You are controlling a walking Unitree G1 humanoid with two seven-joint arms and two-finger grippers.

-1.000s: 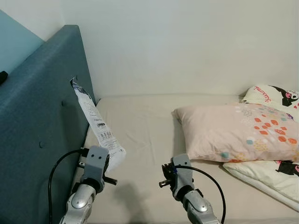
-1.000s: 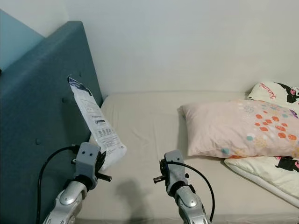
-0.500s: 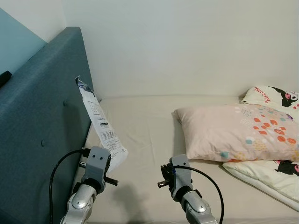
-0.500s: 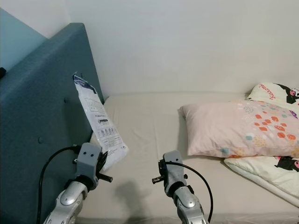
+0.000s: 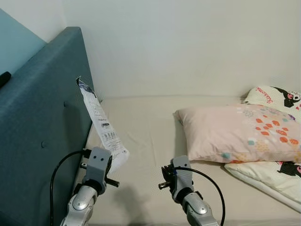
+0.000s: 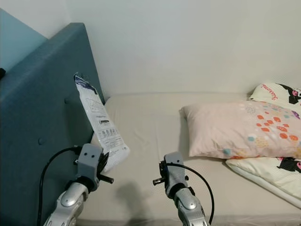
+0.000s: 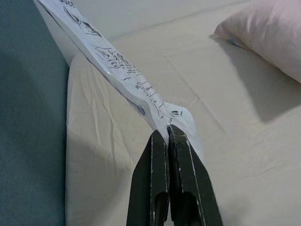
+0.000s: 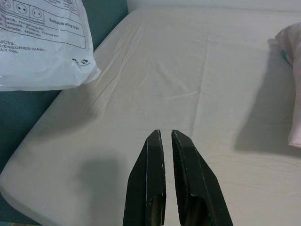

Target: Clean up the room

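Note:
A long white plastic bag (image 5: 100,121) with printed text stands up above the left edge of the bed, close to the teal headboard (image 5: 37,122). My left gripper (image 7: 168,134) is shut on the bag's lower corner. The bag (image 7: 108,61) stretches away from the fingertips in the left wrist view. My right gripper (image 8: 163,136) hovers over the beige mattress (image 5: 146,141), slightly open, holding nothing. The bag's bottom corner (image 8: 42,42) lies to its left.
A pink patterned pillow (image 5: 240,134) lies on the right of the bed. Two white cartoon-print pillows (image 5: 275,96) sit behind and below it. A white wall runs behind the bed. A dark object (image 5: 3,77) rests on top of the headboard.
The bag held by my left gripper has risen slightly and stands a bit more upright. The view has shifted a little. The right arm stays where it was.

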